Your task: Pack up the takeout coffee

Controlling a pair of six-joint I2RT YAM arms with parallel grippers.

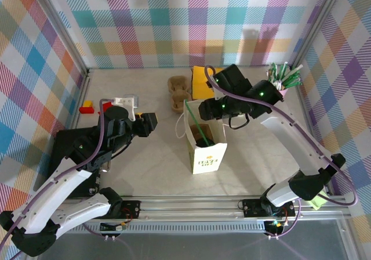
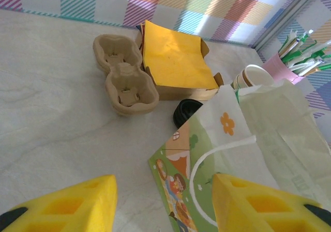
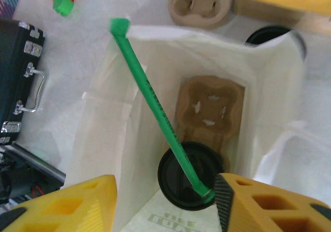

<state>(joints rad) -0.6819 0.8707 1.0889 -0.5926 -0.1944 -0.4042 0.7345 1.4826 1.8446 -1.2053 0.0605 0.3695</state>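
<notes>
Right wrist: green straw [image 3: 158, 108] leans over bagged takeout coffee [image 3: 173, 185], right end effector [image 3: 165, 196] wide apart.

**Robot test cell in a lab**

A staged lab enclosure is shown. A pale tabletop [image 1: 156, 167] is boxed in by plaid-printed panels [image 1: 174, 22] held in an aluminium frame [image 1: 61, 27]. A left arm [image 1: 64, 185] and a right arm [image 1: 284, 132] are bolted to a metal rail [image 1: 191, 205]. Café props are laid out: a paper bag [image 1: 208, 158] is directly beneath the right jaws, and pulp cup carriers [image 2: 124, 72] are ahead of the left jaws.
</notes>
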